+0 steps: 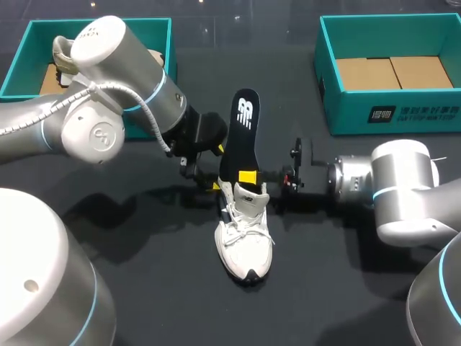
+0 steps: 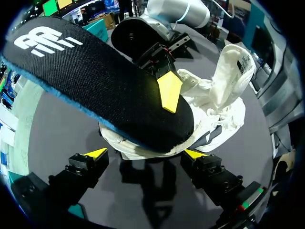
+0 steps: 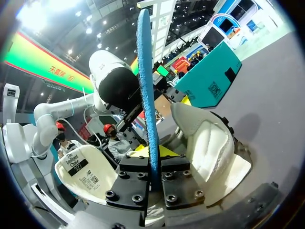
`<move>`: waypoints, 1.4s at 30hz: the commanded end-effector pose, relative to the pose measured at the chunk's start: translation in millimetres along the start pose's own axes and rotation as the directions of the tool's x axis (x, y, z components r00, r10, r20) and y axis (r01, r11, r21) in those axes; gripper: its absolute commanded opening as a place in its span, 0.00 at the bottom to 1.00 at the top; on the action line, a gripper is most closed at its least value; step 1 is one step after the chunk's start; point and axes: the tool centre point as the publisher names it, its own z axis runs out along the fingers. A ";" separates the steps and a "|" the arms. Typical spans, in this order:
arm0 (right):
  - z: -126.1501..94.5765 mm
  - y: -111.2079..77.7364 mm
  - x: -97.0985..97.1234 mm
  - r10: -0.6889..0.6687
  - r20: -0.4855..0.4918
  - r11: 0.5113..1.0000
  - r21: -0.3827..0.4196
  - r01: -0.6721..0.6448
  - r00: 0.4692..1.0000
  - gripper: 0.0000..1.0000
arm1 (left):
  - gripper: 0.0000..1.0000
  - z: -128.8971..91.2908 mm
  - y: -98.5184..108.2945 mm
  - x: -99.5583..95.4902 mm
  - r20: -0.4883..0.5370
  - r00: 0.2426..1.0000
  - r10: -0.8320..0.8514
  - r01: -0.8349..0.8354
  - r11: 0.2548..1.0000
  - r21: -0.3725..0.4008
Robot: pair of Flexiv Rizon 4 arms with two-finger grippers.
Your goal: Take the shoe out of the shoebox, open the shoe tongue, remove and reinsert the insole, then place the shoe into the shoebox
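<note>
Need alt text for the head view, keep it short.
A black insole is held just above a white shoe mid-table, pinched by the right gripper; the left gripper sits at the shoe's heel. The teal left shoebox and right shoebox sit at the far corners; the left holds a second shoe.

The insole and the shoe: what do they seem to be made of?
The insole: matte black fabric top, a fine weave shows, over a blue layer, probably foam, at its edge. The shoe: white upper, likely mesh and synthetic leather; soft padded lining.
</note>
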 end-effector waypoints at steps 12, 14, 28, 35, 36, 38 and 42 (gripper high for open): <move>7.4 -1.4 -3.6 -0.030 -0.022 0.999 0.012 0.030 0.999 0.36 | 1.00 0.7 -0.9 0.0 0.001 1.000 0.000 0.000 1.000 -0.002; 7.5 0.2 -3.0 -0.035 -0.023 0.999 0.016 0.035 0.999 0.36 | 1.00 0.7 -0.9 0.0 0.001 1.000 0.000 0.000 1.000 -0.002; 11.8 16.0 0.8 -0.076 -0.018 0.996 0.054 0.077 0.997 0.36 | 1.00 0.7 -0.9 0.0 0.001 1.000 0.000 0.000 1.000 -0.002; 11.4 24.6 -5.2 -0.076 -0.017 0.995 0.056 0.077 0.997 0.36 | 1.00 0.7 -0.9 0.0 0.001 1.000 0.000 0.000 1.000 -0.002; 11.3 26.0 -5.9 -0.077 -0.017 0.995 0.056 0.078 0.997 0.36 | 1.00 0.7 -0.9 0.0 0.001 1.000 0.000 0.000 1.000 -0.002; 11.0 28.7 -7.0 -0.079 -0.018 0.995 0.054 0.080 0.997 0.37 | 1.00 0.7 -0.9 0.0 0.001 1.000 0.000 0.000 1.000 -0.002; 10.8 33.8 -8.9 -0.081 -0.022 0.996 0.044 0.082 0.996 0.35 | 1.00 0.7 -0.9 0.0 0.001 1.000 0.000 0.000 1.000 -0.002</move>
